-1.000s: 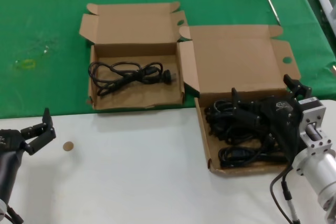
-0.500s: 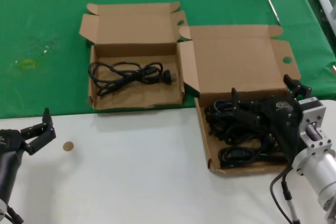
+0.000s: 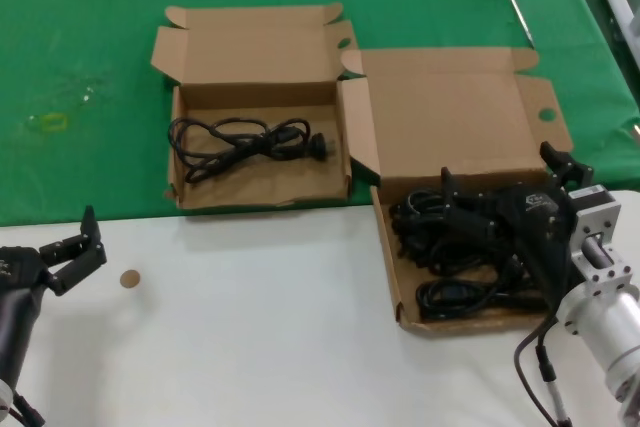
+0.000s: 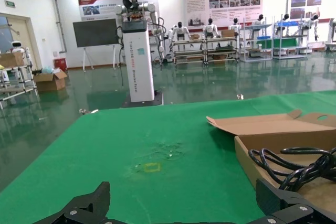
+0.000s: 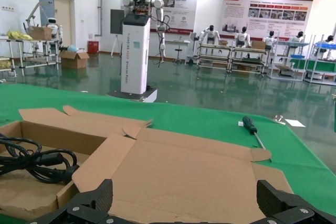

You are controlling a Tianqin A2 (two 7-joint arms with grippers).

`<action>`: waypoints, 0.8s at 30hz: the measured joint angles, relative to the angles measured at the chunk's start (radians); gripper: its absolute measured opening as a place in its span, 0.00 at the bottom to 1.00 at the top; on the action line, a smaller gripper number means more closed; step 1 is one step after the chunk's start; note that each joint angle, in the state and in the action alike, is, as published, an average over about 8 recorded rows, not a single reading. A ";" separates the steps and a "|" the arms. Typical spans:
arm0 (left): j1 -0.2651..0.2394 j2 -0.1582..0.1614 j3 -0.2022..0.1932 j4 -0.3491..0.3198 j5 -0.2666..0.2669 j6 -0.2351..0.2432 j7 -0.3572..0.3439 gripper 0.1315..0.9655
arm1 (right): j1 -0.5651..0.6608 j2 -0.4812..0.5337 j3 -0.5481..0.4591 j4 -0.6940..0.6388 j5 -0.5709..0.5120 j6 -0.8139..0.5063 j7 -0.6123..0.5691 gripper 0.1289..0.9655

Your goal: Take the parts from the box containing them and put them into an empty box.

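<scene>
We see nothing moved: our right gripper stays spread over the black coiled power cables in the larger brown cardboard box. Our left gripper waits, fingers apart.

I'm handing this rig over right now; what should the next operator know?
Left gripper: open, idle above the white table, holding nothing.
Right gripper: low over the cable pile in the larger box; open, holding nothing.
Done: one cable lies in the smaller box.
Left: move the remaining cables across.
</scene>
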 joint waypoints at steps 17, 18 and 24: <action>0.000 0.000 0.000 0.000 0.000 0.000 0.000 1.00 | 0.000 0.000 0.000 0.000 0.000 0.000 0.000 1.00; 0.000 0.000 0.000 0.000 0.000 0.000 0.000 1.00 | 0.000 0.000 0.000 0.000 0.000 0.000 0.000 1.00; 0.000 0.000 0.000 0.000 0.000 0.000 0.000 1.00 | 0.000 0.000 0.000 0.000 0.000 0.000 0.000 1.00</action>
